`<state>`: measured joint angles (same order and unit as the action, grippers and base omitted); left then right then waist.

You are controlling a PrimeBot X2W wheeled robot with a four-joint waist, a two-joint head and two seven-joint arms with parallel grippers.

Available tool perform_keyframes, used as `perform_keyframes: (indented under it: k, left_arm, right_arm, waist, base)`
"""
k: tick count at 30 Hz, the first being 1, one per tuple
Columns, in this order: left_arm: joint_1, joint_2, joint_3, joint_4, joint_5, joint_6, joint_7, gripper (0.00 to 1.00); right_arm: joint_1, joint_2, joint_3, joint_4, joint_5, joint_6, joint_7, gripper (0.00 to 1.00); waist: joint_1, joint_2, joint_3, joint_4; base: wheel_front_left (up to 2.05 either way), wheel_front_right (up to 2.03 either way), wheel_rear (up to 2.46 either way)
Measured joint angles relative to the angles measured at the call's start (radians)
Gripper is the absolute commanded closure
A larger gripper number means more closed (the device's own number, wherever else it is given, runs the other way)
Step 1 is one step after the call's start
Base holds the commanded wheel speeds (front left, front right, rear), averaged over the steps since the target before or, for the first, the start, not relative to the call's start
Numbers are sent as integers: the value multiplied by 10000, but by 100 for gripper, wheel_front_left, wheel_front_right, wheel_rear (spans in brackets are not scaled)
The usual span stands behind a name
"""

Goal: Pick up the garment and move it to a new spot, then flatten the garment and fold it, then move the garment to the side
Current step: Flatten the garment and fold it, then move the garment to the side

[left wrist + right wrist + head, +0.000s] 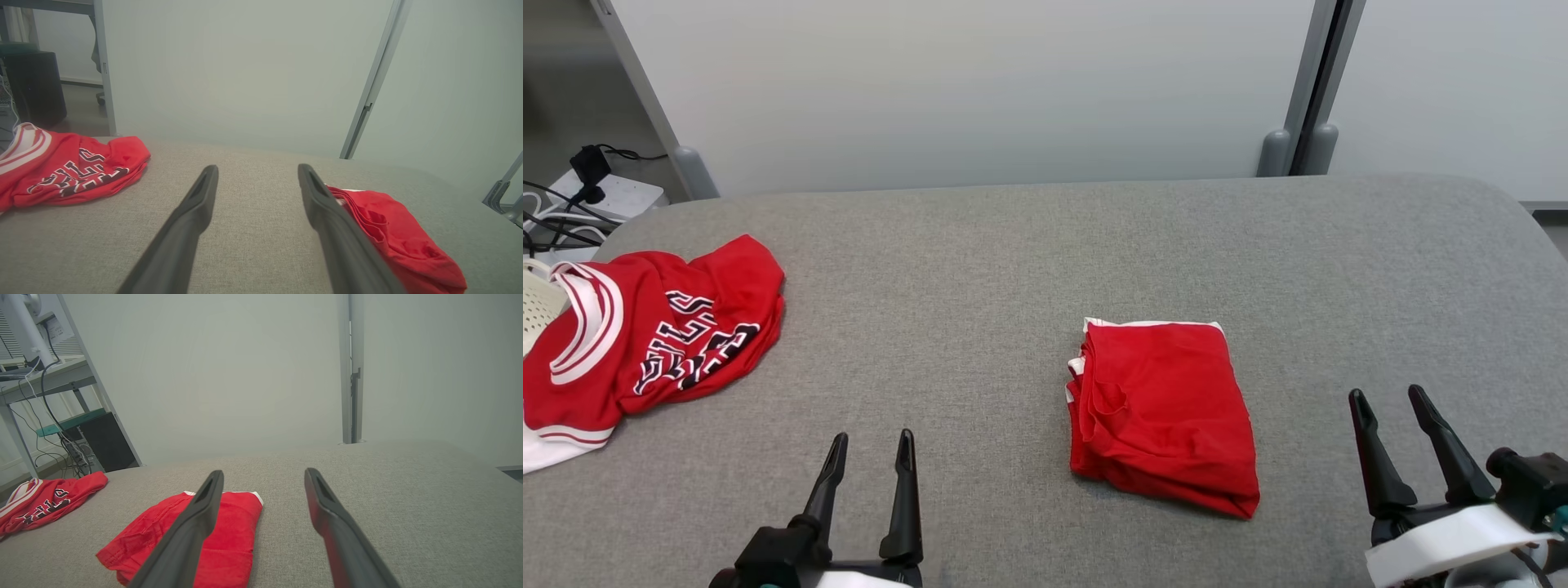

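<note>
A red garment (1164, 408) with white trim lies folded into a rough rectangle on the grey padded table (1013, 261), right of centre; it also lies beside the fingers in the left wrist view (400, 237) and the right wrist view (239, 531). A second red garment (662, 335), a crumpled jersey with black and white lettering, sits at the table's left end (69, 171) (45, 498). My left gripper (872, 435) (257, 167) is open near the front edge, left of the folded garment. My right gripper (1386, 392) (264, 471) is open to its right. Both hold nothing.
A white perforated basket (535, 302) pokes in at the left edge by the jersey. A power strip with cables (613, 196) lies on the floor beyond the table's left corner. A pale partition wall with grey posts (1294, 147) stands right behind the table.
</note>
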<state>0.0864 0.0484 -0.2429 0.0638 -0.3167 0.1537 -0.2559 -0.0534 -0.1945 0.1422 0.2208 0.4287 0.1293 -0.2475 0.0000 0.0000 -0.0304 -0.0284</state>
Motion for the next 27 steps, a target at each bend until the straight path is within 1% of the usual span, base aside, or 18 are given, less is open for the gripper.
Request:
perform_keyframes:
  k: [7,22,25,27]
  left_arm:
    - [215,0,203,-4,192,-33,0,0]
    - [341,0,439,107,347,-299,0,0]
    - [341,0,437,127,349,-309,0,0]
    - [341,0,426,128,349,-309,0,0]
  right_arm:
    - [267,75,-199,-29,-67,0,0,0]
    - [487,153,-263,132,-71,0,0,0]
    - [487,176,-236,192,-63,0,0,0]
    - [487,157,19,337,44,0,-2,0]
  waist:
    - [0,0,-163,88]
    - [0,0,-292,204]
    - [0,0,-268,228]
    - [0,0,-245,261]
  base:
    - [0,0,0]
    - [0,0,0]
    - [0,0,0]
    - [0,0,0]
